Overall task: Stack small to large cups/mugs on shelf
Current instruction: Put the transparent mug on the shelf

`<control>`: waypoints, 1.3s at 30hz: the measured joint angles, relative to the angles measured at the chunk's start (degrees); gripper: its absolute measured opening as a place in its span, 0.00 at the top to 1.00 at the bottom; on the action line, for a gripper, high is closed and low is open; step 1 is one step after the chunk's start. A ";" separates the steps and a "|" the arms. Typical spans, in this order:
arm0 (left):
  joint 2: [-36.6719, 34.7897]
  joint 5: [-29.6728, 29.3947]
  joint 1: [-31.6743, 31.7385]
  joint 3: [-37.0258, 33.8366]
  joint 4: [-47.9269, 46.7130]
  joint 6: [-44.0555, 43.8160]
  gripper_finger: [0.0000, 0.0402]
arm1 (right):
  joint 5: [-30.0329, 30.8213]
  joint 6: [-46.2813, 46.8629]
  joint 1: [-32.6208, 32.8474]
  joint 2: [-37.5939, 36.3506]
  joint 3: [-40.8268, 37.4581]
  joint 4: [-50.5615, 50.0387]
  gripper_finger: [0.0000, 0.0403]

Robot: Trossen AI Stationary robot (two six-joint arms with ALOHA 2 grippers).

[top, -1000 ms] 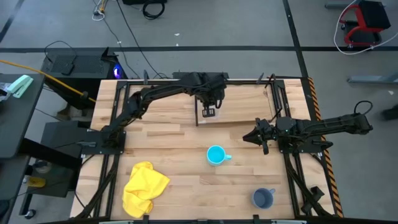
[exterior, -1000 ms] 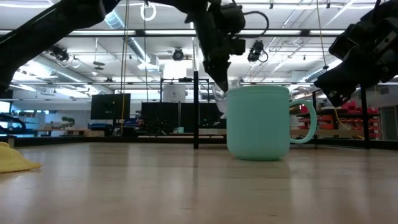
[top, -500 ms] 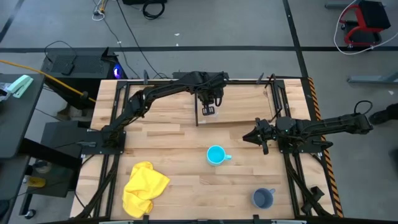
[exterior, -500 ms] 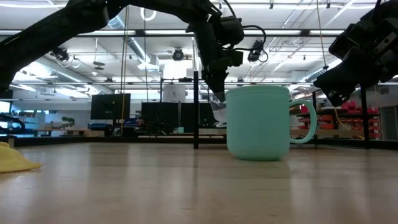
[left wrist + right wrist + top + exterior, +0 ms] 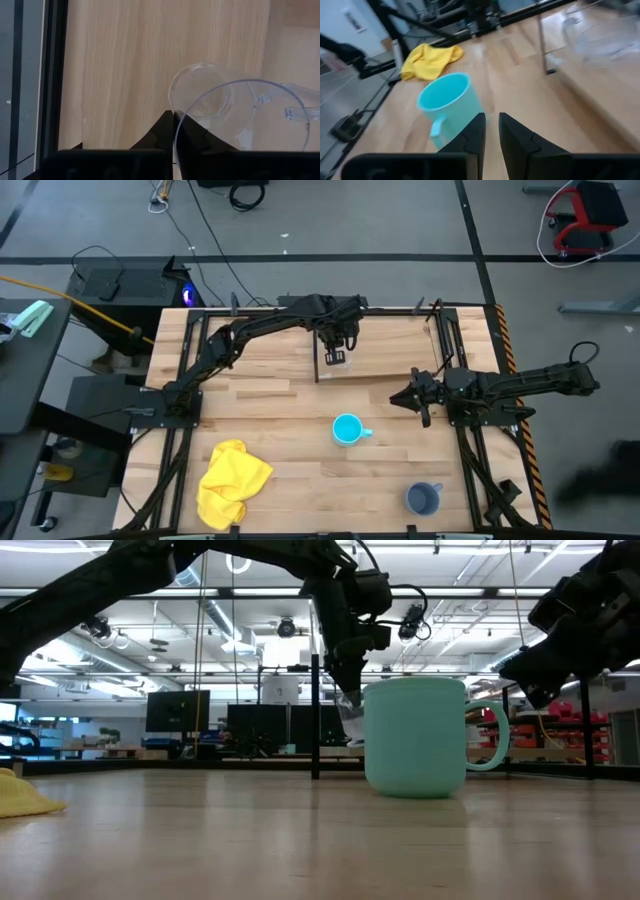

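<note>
My left gripper (image 5: 337, 356) is shut on the small clear cup (image 5: 235, 115) over the near left part of the shelf (image 5: 390, 345), beside its black upright (image 5: 315, 715). The cup shows in the low view (image 5: 350, 722) just behind the cyan mug (image 5: 415, 737). The cyan mug (image 5: 347, 429) stands on its base mid-table. The grey-blue mug (image 5: 423, 499) stands near the front edge. My right gripper (image 5: 400, 399) hovers right of the cyan mug, narrowly open and empty. My left gripper pinches the clear cup's wall at the rim (image 5: 176, 126), one finger outside and one inside the mouth. The fingers point down from above. The cup hangs below them, mouth up, a little tilted. I cannot tell whether its base touches the shelf.
A crumpled yellow cloth (image 5: 232, 480) lies at the table's front left. Black frame rails (image 5: 470, 470) run along both table sides. The right wrist view shows the cyan mug (image 5: 451, 102) ahead of my right gripper (image 5: 491, 132), with bare wood between.
My left gripper has gone down toward the shelf with the clear cup, which stays in its hold. My right gripper has kept still.
</note>
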 joint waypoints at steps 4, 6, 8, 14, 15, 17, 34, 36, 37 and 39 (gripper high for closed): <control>0.00 0.02 -0.02 0.00 -0.08 -0.03 0.94 | 2.95 -0.01 -0.83 0.00 0.00 -0.22 0.85; 0.00 0.01 -0.01 0.00 -0.02 -0.03 0.95 | 2.98 0.00 -1.82 0.00 0.00 -0.22 0.85; 0.00 0.00 0.00 0.00 0.01 -0.04 0.96 | 2.98 0.05 -3.08 0.00 0.00 -0.24 0.85; 0.00 0.00 -0.02 0.00 -0.08 -0.80 0.94 | 2.96 0.05 -5.49 0.00 0.00 -0.28 0.85; 0.00 0.00 -0.01 0.00 -0.06 -0.89 0.93 | 2.96 0.04 -5.68 0.00 0.00 -0.29 0.85; 0.00 -0.06 0.00 0.00 0.06 -0.93 0.90 | 2.96 0.03 -5.73 0.00 0.00 -0.50 0.85; 0.00 -6.23 0.04 0.00 1.14 -1.56 0.78 | 2.92 0.05 -5.73 0.02 0.00 -1.32 0.84; 0.00 -6.25 0.04 0.00 1.14 -2.11 0.77 | 2.86 0.21 -5.73 0.02 0.00 -1.32 0.84; -0.02 -6.25 0.04 0.00 1.14 -2.90 0.76 | 2.63 0.21 -5.73 0.02 0.00 -1.32 0.84; -0.20 -6.23 -0.09 0.00 1.07 -3.49 0.75 | 2.28 0.48 -5.73 0.02 0.02 -1.29 0.84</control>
